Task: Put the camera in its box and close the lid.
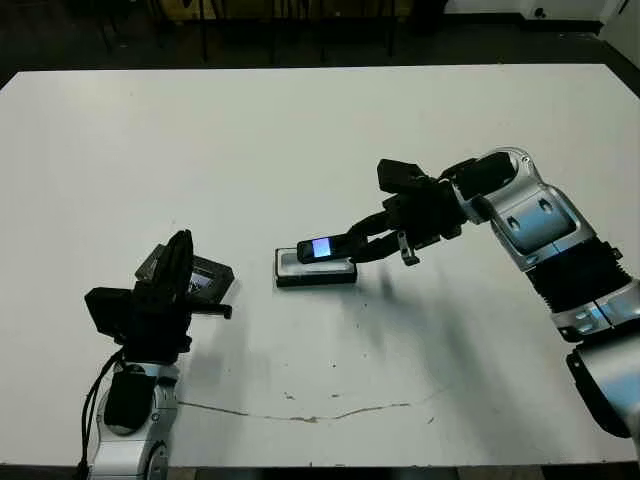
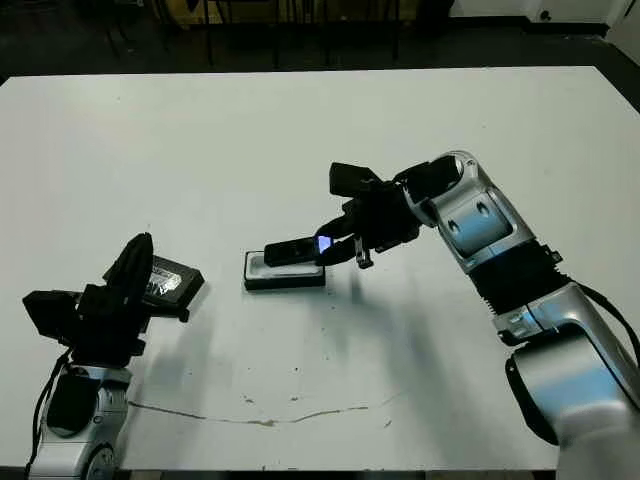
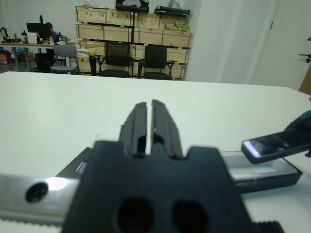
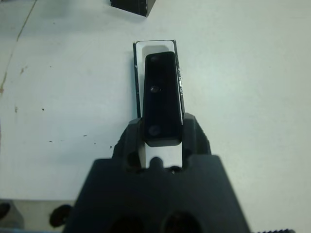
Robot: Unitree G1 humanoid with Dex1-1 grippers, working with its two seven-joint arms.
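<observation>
A: Although the camera (image 4: 162, 97) shows two small round marks on its dark face, is any writing legible?

B: None; only a lit bluish patch on it in the head views. It is a black oblong with rounded ends, gripped at one end by the right hand (image 1: 365, 243) and held tilted just above the box (image 1: 315, 270).

A: And the box?

B: A shallow black tray with white lining, resting mid-desk (image 1: 300, 130), its hollow partly covered by the camera.

A: Surroundings?

B: The lid (image 2: 165, 279), glossy-topped, lies near the left hand (image 3: 146, 124), whose fingers are pressed together on nothing. Chairs and stacked crates stand beyond the desk.
</observation>
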